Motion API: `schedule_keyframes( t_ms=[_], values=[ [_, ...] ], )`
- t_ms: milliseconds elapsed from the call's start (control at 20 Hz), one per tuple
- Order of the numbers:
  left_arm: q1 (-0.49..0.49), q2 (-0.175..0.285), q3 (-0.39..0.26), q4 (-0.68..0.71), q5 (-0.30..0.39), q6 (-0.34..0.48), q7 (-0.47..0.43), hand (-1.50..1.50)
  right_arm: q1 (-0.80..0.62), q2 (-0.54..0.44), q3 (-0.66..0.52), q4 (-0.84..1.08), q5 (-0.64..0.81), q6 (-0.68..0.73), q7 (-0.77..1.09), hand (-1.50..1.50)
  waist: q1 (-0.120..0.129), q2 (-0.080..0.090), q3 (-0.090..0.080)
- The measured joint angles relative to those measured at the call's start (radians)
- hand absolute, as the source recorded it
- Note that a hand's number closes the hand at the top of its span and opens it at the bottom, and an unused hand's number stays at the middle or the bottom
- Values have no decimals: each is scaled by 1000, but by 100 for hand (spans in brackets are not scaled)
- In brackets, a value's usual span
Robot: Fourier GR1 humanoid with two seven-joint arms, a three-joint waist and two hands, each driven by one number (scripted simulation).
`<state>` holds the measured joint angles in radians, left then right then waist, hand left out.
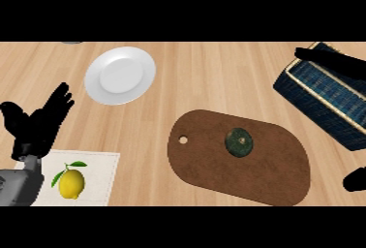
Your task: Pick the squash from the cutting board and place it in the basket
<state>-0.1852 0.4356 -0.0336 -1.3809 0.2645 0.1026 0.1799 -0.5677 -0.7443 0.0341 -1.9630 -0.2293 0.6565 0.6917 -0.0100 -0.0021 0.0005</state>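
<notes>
The squash (239, 142) lies untouched mid cutting board (214, 172). The basket (323, 97) stands near the board's right end, which likely suits the right hand (355, 179). Only the dark fingers and thumb tip of that hand show, spread apart, so it looks open. The left hand (39, 121) rests spread, out of the way.

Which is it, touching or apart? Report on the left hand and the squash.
Apart. The head view shows the left hand open at the left edge, with bare counter and cutting board between it and the squash.
</notes>
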Motion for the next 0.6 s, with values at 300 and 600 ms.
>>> schedule_keyframes(
  t_ms=[300, 600],
  values=[
    [14, -15, 11, -26, -17, -12, 12, 0, 206, 102, -10, -51, 207, -24, -192, -150, 7, 2, 0],
    [-15, -40, 21, -1, -40, -21, 12, 0, 299, 229, 76, 23, 464, -133, -398, -150, 12, 4, 0]
  ],
)
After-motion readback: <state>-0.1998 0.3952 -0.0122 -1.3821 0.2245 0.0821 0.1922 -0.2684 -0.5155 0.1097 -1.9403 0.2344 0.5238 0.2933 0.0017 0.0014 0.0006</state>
